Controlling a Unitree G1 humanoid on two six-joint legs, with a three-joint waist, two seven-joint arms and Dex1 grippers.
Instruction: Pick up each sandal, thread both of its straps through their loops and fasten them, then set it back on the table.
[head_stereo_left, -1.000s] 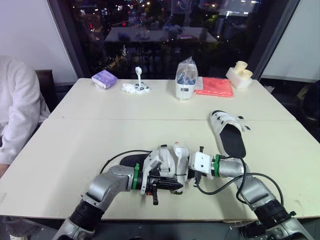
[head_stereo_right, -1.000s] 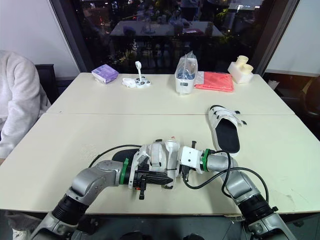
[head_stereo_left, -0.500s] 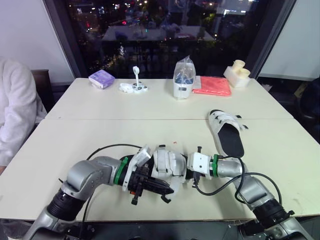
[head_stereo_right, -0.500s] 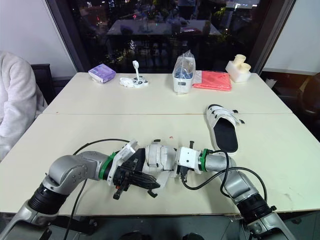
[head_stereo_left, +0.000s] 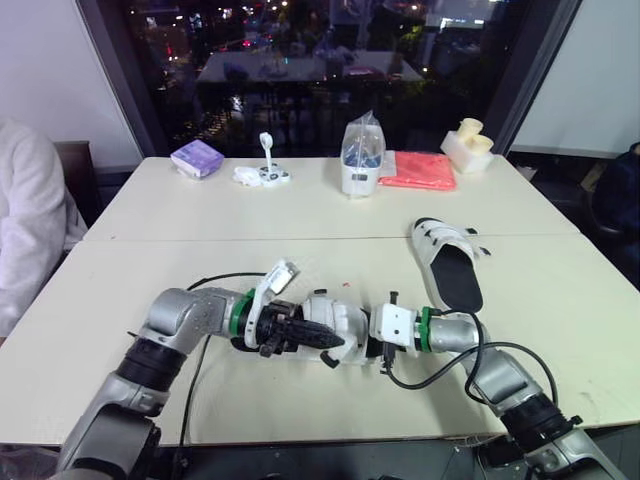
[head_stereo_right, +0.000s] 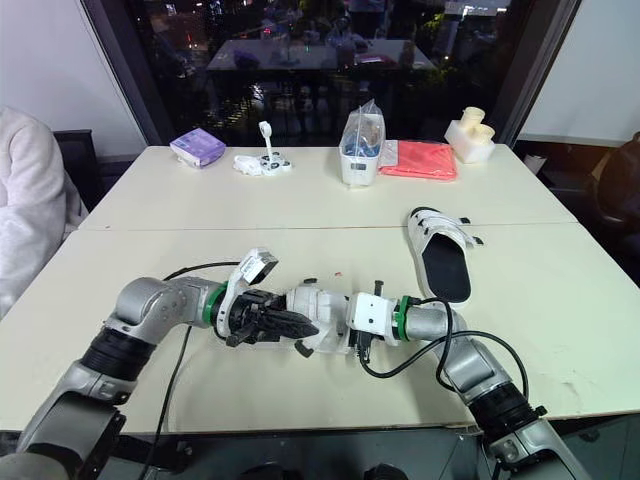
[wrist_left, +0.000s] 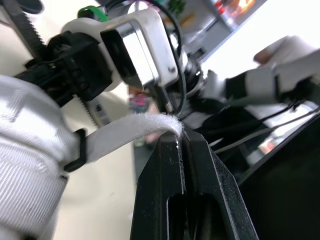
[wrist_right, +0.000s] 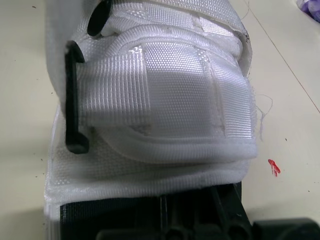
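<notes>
Worked sandal: the white sandal (wrist_right: 165, 100) is low over the near tabletop (head_stereo_left: 560, 330), close to its front edge and about midway along it, between the two grippers. I cannot tell whether it touches the surface.
Strap: a white strap (wrist_left: 125, 134) runs out through a black loop (wrist_right: 73, 100) on the sandal's side, and its free end is pinched.
Left gripper: the left gripper (wrist_left: 181, 137) is closed tight on the tip of that strap.
Left arm pose: the elbow is out toward the tabletop's left edge. The forearm is low and nearly level over the surface, pointing right into the sandal.
Right gripper: the right gripper (head_stereo_left: 366, 342) is pressed up against the sandal from the right. I cannot tell its grip.
Right arm pose: it comes in from the front right corner, forearm level and pointing left, so it meets the left gripper head-on.
Second sandal: a white sandal with a black footbed (head_stereo_left: 450, 270) lies flat on the right part of the near tabletop, with its far end across the seam. Its near end is right beside the right gripper's wrist.
Cables: a black cable (head_stereo_left: 213, 284) loops on the surface beside the left arm, and another cable (head_stereo_left: 440, 376) loops beside the right arm.
Far tabletop, left to right: a purple packet (head_stereo_left: 197, 157) near the far left corner, small white pieces (head_stereo_left: 258, 175), a clear bag (head_stereo_left: 360, 158), a coral cloth (head_stereo_left: 420, 171), and a cream holder (head_stereo_left: 468, 146) near the far right corner.
Left edge: a person's pale sleeve (head_stereo_left: 25, 230) is beside the table.
</notes>
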